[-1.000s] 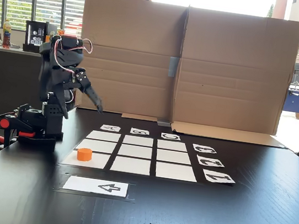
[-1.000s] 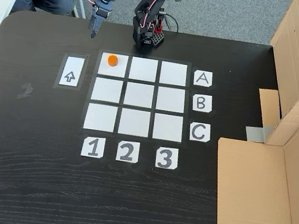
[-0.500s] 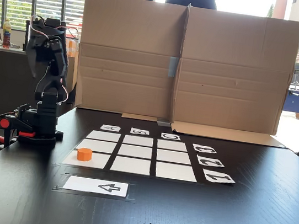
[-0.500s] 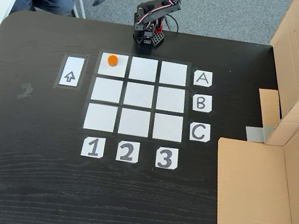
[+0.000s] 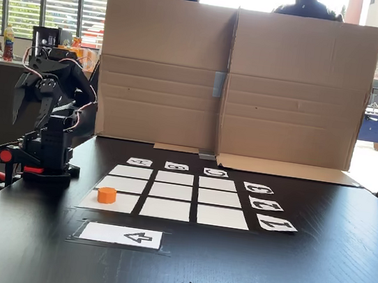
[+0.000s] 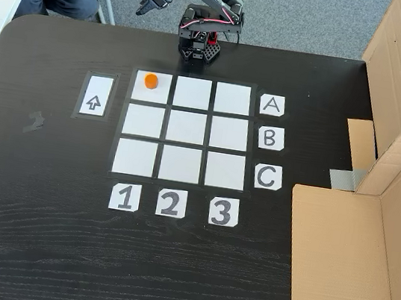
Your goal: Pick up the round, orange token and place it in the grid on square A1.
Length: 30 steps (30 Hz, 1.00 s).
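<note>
The round, orange token (image 6: 150,80) sits on square A1 (image 6: 152,87), the corner cell of the grid (image 6: 185,128) lined up with the "A" card (image 6: 271,105) and the "1" card (image 6: 125,197); from the table-level camera it shows at (image 5: 107,195) on the near-left square. Just beside the grid, on the side away from the letter cards, lies the arrow card (image 6: 96,96). Beyond the token's edge of the grid stands the arm's base (image 6: 198,46). The gripper (image 5: 28,106) hangs folded above and behind that base, well apart from the token, its two fingers spread and holding nothing. A cardboard screen (image 5: 233,81) rises past the letter cards.
</note>
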### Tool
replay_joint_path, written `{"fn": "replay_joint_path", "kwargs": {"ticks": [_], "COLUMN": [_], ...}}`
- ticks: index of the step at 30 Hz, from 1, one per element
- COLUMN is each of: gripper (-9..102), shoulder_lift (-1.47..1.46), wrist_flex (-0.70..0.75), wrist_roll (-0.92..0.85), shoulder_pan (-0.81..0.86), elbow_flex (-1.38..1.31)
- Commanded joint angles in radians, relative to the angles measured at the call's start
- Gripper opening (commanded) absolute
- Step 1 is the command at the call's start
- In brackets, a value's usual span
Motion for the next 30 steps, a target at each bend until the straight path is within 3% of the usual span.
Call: {"fn": "replay_joint_path", "kwargs": {"ticks": [1,12,30], "gripper": [17,17,12], "shoulder_lift": [0.034,0.181,0.337], "wrist_flex": [-0.052,-0.224,-0.245], "wrist_roll": [-0.005,-0.005,-0.037], "shoulder_pan": [0.017,0.057,0.078], "elbow_flex": [0.06,0.321,0.557]}}
